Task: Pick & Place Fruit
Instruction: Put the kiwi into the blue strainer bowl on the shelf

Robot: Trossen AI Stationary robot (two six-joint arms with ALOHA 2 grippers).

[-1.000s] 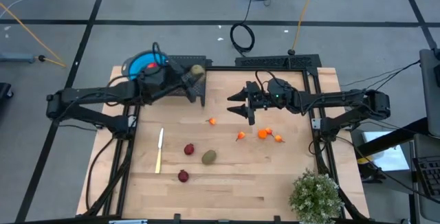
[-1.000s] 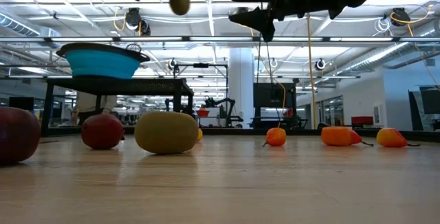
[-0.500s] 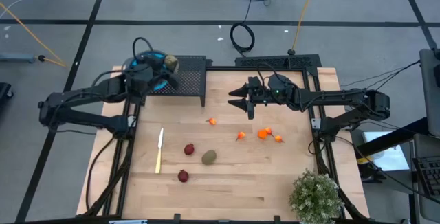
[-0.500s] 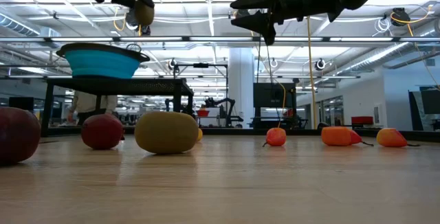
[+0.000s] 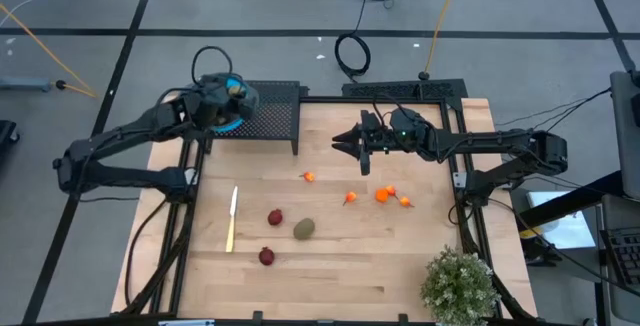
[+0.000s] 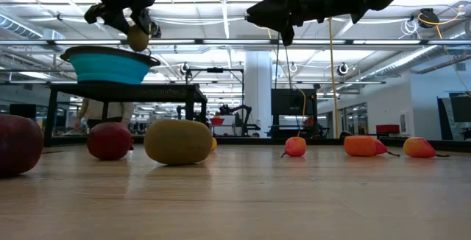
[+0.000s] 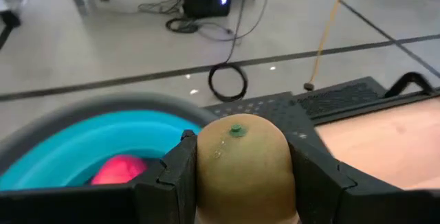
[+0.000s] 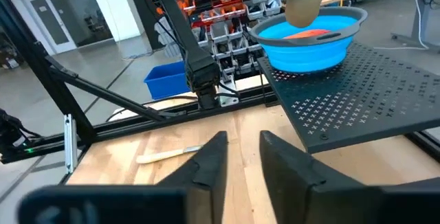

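olive fruit [image 7: 240, 165] clamped in left fingers [image 7: 175, 176] above one blue bowl [image 7: 82, 148]; right fingers [image 8: 210, 159] slightly apart.

1. A round blue bowl [image 5: 232, 114] sits on a black perforated platform [image 5: 272, 112] at the far left corner of the wooden table [image 5: 330, 266].
2. A slim pale knife [image 5: 232, 218] lies on the table's left part, its length running near to far.
3. A small green potted plant [image 5: 458, 284] stands at the near right corner.
4. A black cable coil [image 5: 351, 54] lies on the grey floor beyond the table.
5. A yellow cable [image 5: 440, 16] runs across the floor near that coil.
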